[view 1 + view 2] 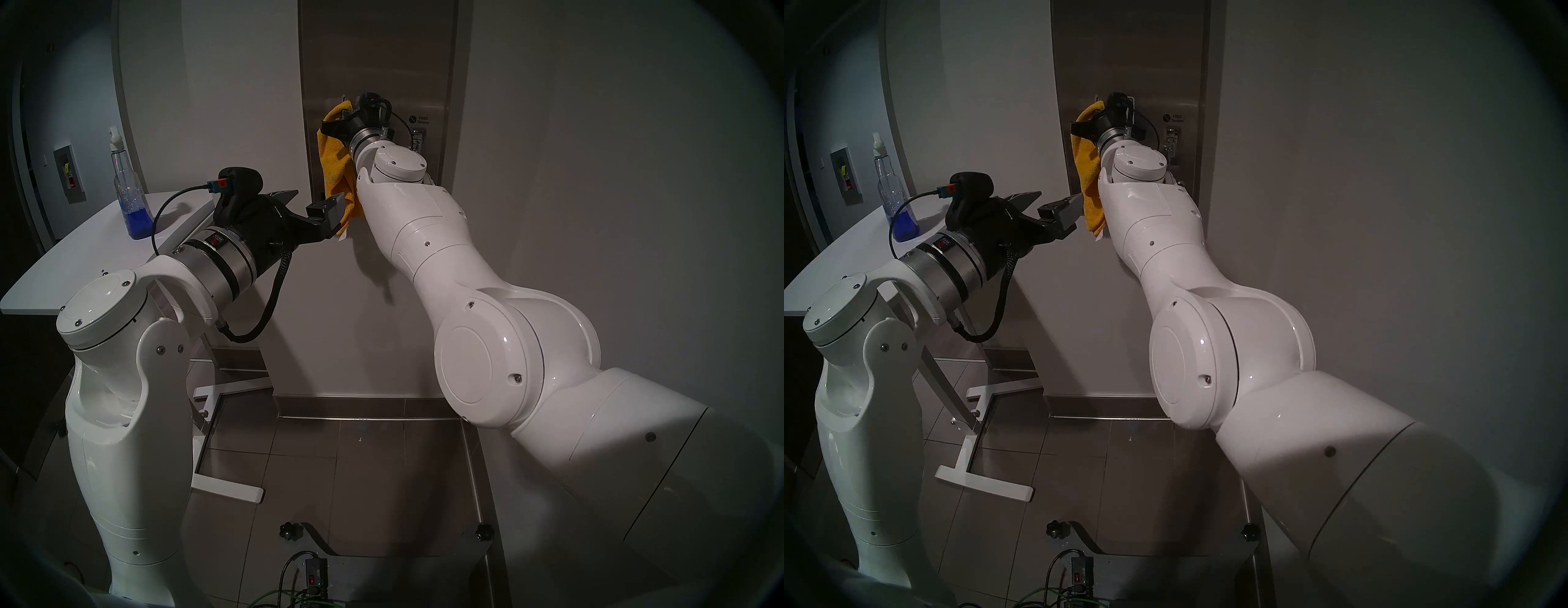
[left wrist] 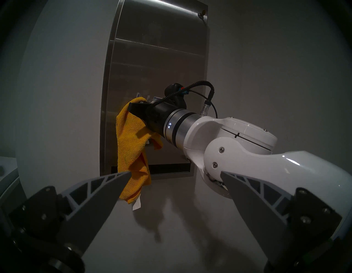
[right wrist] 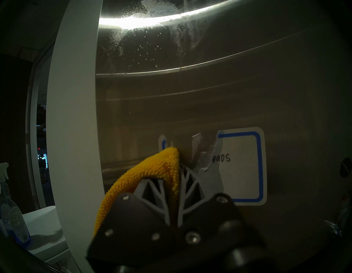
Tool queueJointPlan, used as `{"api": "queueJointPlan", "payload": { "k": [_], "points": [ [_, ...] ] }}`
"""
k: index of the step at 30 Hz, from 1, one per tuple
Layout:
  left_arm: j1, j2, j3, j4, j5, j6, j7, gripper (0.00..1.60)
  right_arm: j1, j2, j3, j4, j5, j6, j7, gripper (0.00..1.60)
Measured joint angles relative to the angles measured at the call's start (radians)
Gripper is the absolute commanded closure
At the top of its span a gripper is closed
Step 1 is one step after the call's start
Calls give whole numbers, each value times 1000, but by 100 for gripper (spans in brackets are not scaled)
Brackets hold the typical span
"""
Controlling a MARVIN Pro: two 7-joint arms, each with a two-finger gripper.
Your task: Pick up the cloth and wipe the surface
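The mustard-yellow cloth (image 1: 335, 170) hangs against the left part of the brushed steel dispenser panel (image 1: 373, 51). My right gripper (image 1: 339, 121) is shut on the cloth's top fold and holds it at the panel. In the right wrist view the cloth (image 3: 148, 167) sits beside a torn blue-edged white label (image 3: 242, 167), with spray droplets on the steel (image 3: 144, 47) above. The left wrist view shows the cloth (image 2: 131, 144), its white tag (image 2: 136, 205) and the dark slot (image 2: 167, 169). My left gripper (image 1: 312, 204) is open and empty, just left of the cloth's lower end.
A spray bottle (image 1: 127, 187) with blue liquid stands on a white table (image 1: 85, 254) at the left. A coin mechanism (image 1: 418, 138) juts from the panel's right side, behind my right wrist. The table's white feet (image 1: 229, 488) rest on the tiled floor.
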Motion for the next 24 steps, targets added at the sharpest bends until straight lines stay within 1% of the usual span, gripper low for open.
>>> {"api": "queueJointPlan", "payload": {
  "k": [10,14,20,24],
  "points": [
    [0,0,-1,-1,1,0,-1,0,24,7,16,82,26,-86,16,160],
    [0,-1,-1,-1,2,0,-1,0,26,11,19,107,33,-110,28,160],
    [0,-1,-1,-1,3,0,-2,0,22,14,19,151,39,-132,48,160],
    [0,-1,-2,-2,3,0,-2,0,-2,13,19,214,39,-132,62,160]
  ]
}}
